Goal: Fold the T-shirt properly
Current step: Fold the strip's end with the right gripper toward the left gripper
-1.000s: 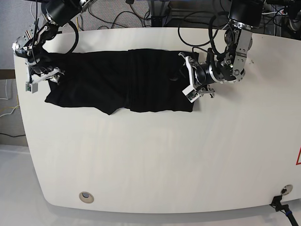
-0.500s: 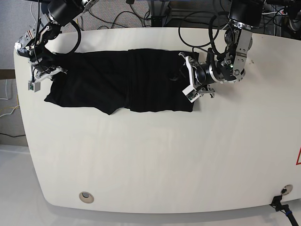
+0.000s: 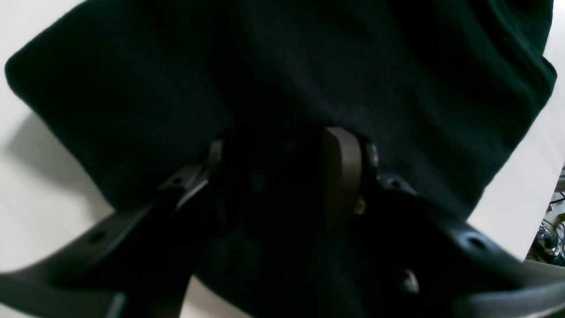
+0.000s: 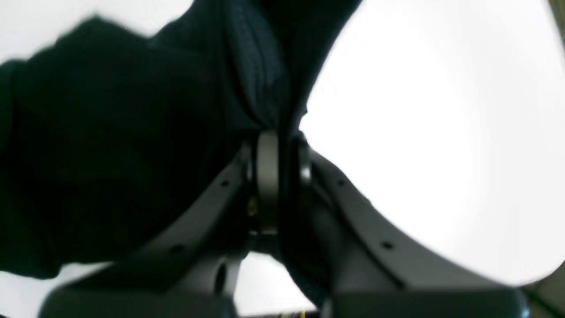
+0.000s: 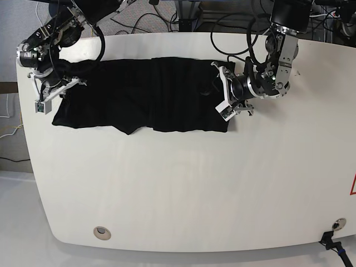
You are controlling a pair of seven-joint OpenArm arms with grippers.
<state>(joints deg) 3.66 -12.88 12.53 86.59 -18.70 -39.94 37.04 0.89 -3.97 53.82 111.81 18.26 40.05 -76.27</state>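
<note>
The black T-shirt (image 5: 139, 100) lies spread along the table (image 5: 183, 189) far side, right end effector (image 5: 53, 92) pinched on one end, left end effector (image 5: 225, 94) apart astride the other; judging so, lift both ends evenly to fold cleanly.

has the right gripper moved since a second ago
Yes. In the base view the right gripper has risen higher above the table while clamped on the T-shirt, drawing that end along.
</note>
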